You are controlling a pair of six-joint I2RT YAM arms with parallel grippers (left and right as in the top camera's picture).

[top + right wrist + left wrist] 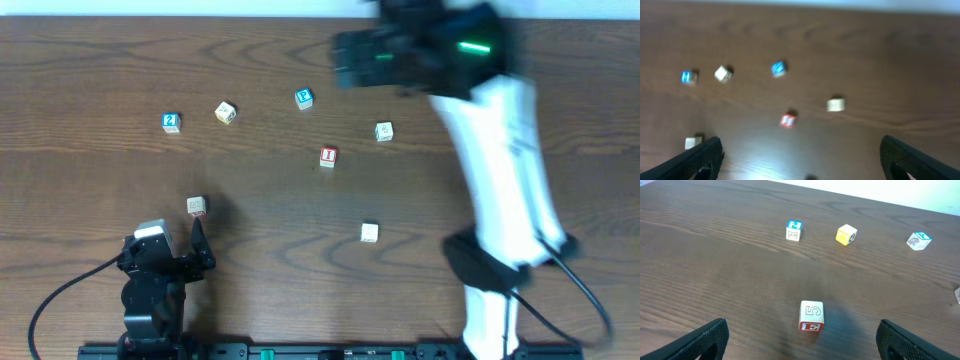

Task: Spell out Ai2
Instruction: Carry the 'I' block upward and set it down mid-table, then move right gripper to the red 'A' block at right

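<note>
The blue 2 cube [171, 122] [794, 230] [688, 76] sits at the far left of the wooden table. Near the middle lies the red I cube [328, 156] [787, 120]. No face with an A shows on any cube. My left gripper [170, 242] [802, 342] is low at the front left, open and empty, with a cube [197, 206] [811, 316] bearing a 5 on top and a red side just ahead of its fingers. My right gripper [390, 55] [800, 160] is raised high over the far side, blurred, open and holding nothing.
A yellowish cube [225, 112] [846, 234] lies right of the 2 cube, and a blue P cube [304, 98] [918, 240] further right. Pale cubes rest at the right [384, 131] and toward the front [369, 232]. The white right arm [510, 170] spans the table's right side.
</note>
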